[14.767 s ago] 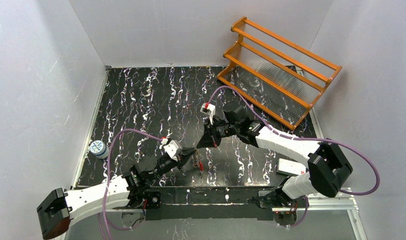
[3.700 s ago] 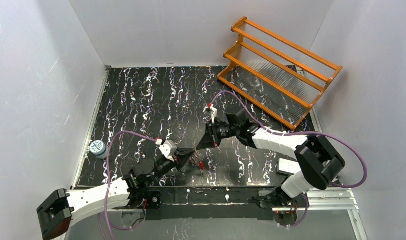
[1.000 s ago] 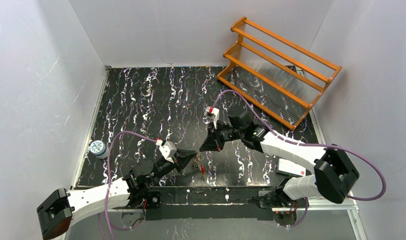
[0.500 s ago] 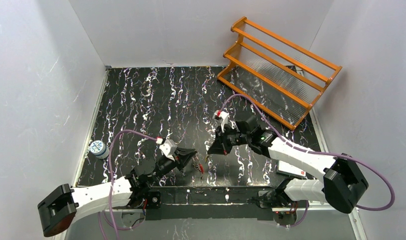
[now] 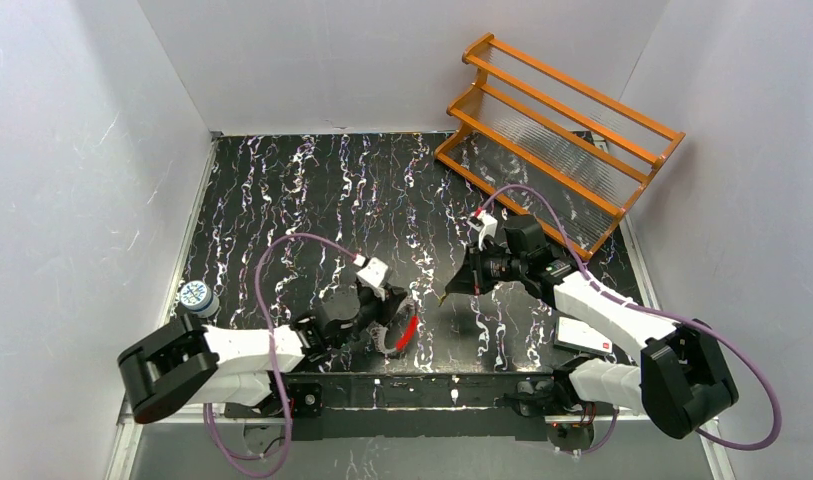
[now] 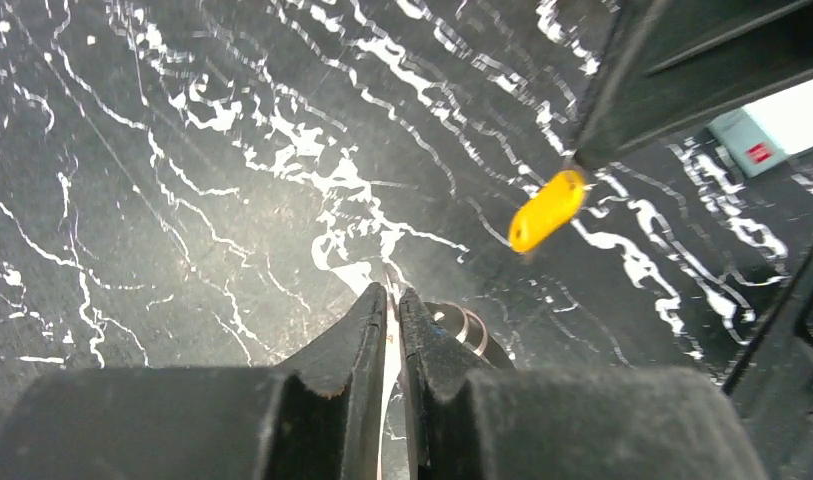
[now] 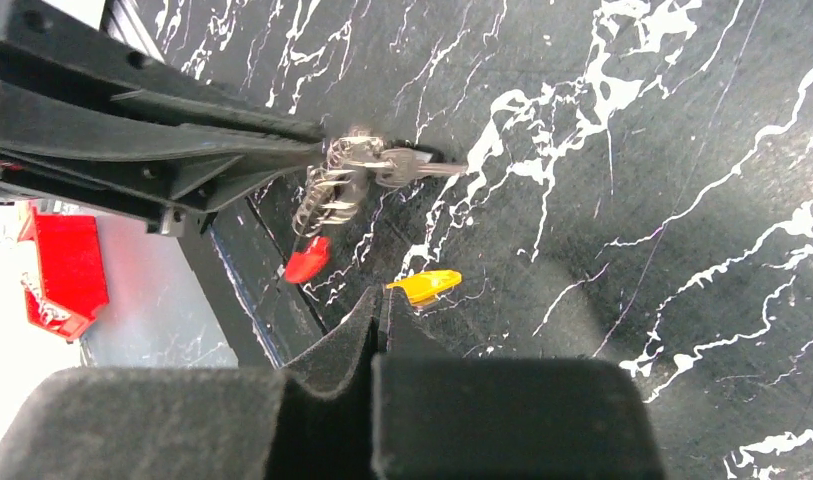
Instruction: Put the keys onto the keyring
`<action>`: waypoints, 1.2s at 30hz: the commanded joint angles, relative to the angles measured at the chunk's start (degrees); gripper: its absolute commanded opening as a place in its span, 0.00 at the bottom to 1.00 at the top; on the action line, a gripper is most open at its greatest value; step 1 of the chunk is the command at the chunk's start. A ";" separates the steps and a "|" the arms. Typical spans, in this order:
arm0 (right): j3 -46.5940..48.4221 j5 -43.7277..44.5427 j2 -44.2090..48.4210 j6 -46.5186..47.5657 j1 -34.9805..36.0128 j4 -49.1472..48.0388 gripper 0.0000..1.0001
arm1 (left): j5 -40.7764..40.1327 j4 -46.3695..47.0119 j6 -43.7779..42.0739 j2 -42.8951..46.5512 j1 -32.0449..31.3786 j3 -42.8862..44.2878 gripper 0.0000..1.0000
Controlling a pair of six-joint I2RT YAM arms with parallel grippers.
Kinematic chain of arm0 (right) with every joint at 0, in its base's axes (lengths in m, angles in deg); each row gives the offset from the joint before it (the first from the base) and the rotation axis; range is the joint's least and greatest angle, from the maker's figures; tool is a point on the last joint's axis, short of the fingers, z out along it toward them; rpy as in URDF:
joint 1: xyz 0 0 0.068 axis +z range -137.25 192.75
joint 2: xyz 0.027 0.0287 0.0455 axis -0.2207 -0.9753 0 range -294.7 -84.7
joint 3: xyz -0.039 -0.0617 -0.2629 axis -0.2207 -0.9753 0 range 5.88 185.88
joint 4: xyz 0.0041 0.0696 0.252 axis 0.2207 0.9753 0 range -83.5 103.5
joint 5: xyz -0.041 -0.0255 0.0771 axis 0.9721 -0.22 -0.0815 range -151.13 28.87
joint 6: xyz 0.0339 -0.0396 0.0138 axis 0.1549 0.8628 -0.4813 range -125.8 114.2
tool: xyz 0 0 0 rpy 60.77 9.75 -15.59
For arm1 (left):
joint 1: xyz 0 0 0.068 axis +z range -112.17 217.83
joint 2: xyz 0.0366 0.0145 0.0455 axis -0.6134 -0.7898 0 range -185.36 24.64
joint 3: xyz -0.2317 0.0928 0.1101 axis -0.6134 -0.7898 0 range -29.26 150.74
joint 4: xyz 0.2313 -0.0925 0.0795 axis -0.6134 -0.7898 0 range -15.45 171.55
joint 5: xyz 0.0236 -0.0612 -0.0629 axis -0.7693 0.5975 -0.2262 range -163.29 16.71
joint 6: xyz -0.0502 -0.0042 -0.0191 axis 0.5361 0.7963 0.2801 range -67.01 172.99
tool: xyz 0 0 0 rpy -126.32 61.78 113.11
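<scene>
From my left wrist, the fingers of my left gripper cover nearly all of the keyring; only a short curve shows. My right gripper runs off the top edge there, and a white box off the right. My right fingers hide one end of the brass key. From above, the silvery key is too small to find.

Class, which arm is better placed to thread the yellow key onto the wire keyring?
Right: the right end effector pinches the yellow-gold key beside the coiled wire keyring gripped by the left end effector.
</scene>
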 commanded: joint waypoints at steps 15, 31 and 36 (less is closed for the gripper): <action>0.68 -5.93 -10.78 1.69 -0.80 -0.68 0.01 | -14.15 -37.75 21.05 -4.20 1.46 16.57 0.84; -3.61 -8.26 -16.32 0.90 2.05 -0.53 0.01 | 4.59 -46.21 45.32 -5.77 1.87 7.03 0.46; 0.37 0.85 -15.21 3.21 0.33 4.48 0.05 | -3.72 -59.44 36.68 -13.86 3.17 15.42 0.20</action>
